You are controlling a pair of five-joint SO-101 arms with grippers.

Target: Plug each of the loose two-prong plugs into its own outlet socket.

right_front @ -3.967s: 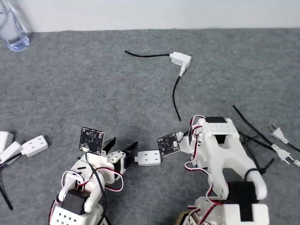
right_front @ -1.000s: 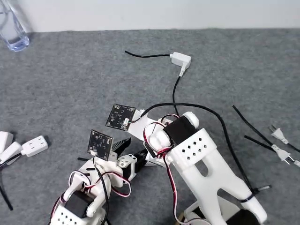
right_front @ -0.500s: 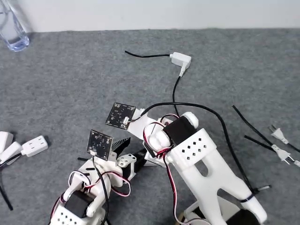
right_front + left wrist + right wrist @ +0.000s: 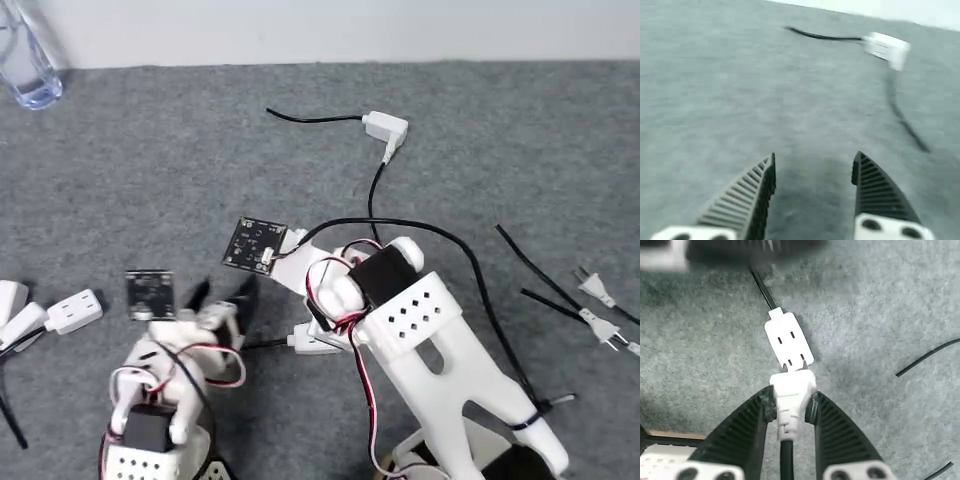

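Plug (image 4: 791, 386), white with two prongs, sits clamped in the right arm's fingers (image 4: 752, 422), which are closed on its body from both sides, its black cord running back between them. Its prongs point at the short end of a white outlet socket (image 4: 788, 342) lying flat on the grey desk (image 4: 150, 170); they are still held above the socket, not in it. A thin black cord (image 4: 762, 287) leaves the socket's other end. In the high view this socket (image 4: 305, 342) lies low in the middle, just under the right arm's white wrist. Just beside it, toward the left arm's base, the left arm's fingers (image 4: 750, 200) are spread apart with nothing between them, over bare desk. Near the left edge lies another white socket (image 4: 73, 310), with a further white piece (image 4: 10, 300) next to it at the border. Toward the right edge two loose plugs (image 4: 597, 287) (image 4: 601, 325) rest close together, their black cords trailing across the desk. Farther off, well apart from both arms, a white socket block (image 4: 385, 126) (image 4: 886, 46) lies with one black cord leading off to its side and another curving back toward the arms. A clear glass vessel (image 4: 25, 60) stands at the far left corner.
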